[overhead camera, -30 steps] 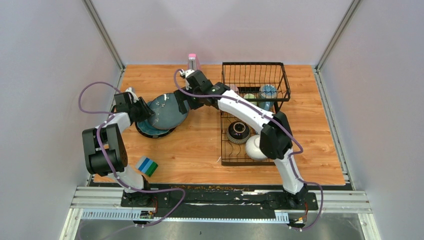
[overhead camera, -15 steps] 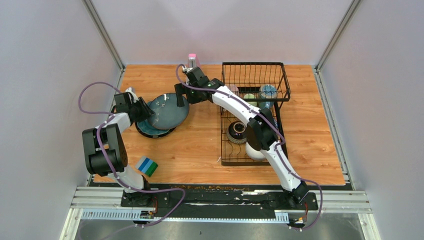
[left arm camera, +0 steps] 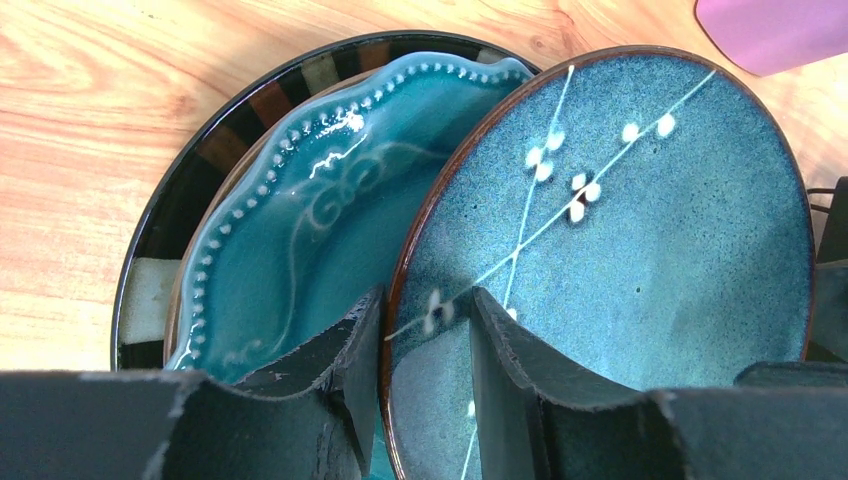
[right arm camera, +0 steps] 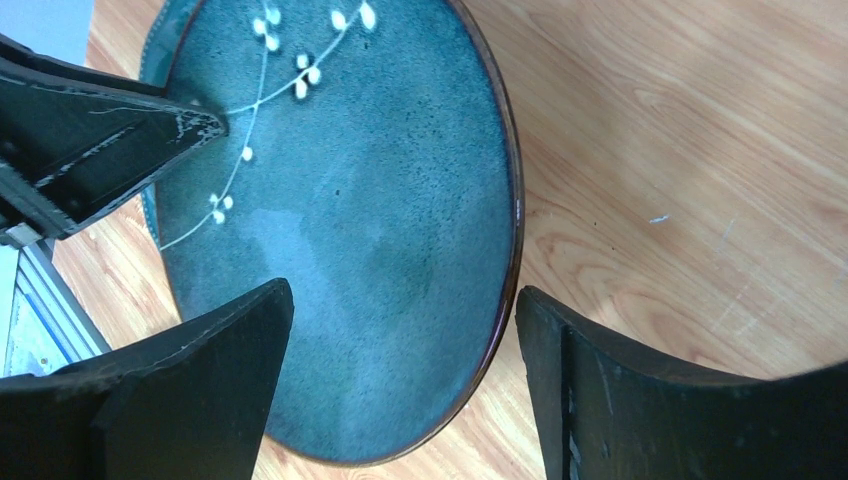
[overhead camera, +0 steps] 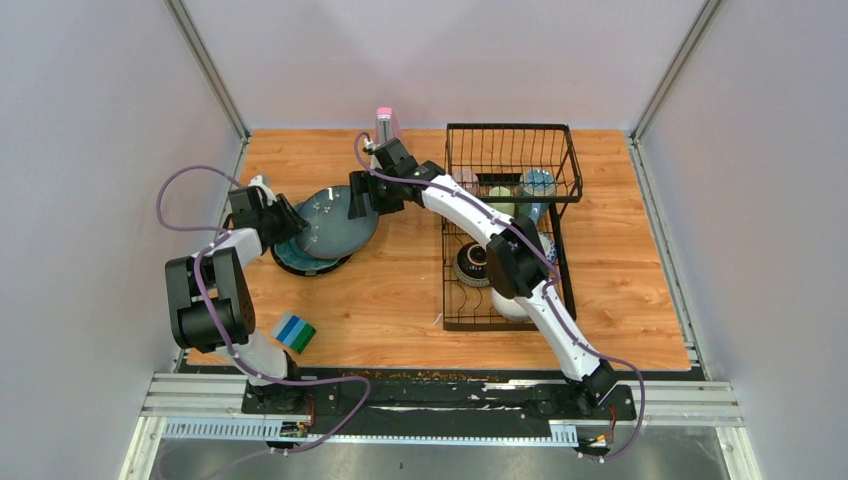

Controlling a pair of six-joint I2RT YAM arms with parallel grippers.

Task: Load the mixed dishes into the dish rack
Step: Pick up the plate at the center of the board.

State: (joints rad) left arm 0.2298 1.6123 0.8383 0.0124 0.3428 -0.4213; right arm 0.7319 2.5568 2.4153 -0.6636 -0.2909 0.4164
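A blue-grey white-flecked plate (overhead camera: pixel 335 222) (left arm camera: pixel 620 230) (right arm camera: pixel 370 230) stands tilted on edge at the left of the table. My left gripper (overhead camera: pixel 283 222) (left arm camera: pixel 425 300) is part open around its near rim, one finger on each face. My right gripper (overhead camera: pixel 358 200) (right arm camera: pixel 400 295) is open and straddles the opposite rim. One of its fingers hangs over the plate's face, and the other stands just outside the rim with a gap. The black wire dish rack (overhead camera: pixel 556 262) stands to the right, holding a dark brown bowl (overhead camera: pixel 477 262), a white bowl (overhead camera: pixel 505 300) and mugs in its basket end.
Under the tilted plate lies a teal plate (left arm camera: pixel 300 230) on a dark striped plate (left arm camera: pixel 170 210) (overhead camera: pixel 300 264). A pink metronome (overhead camera: pixel 384 122) stands behind my right gripper. A blue-green striped block (overhead camera: pixel 295 333) lies near the left arm's base.
My right gripper has shifted a little back and left along the plate's far rim, and its jaws have narrowed slightly. The left gripper and the plate have stayed put.
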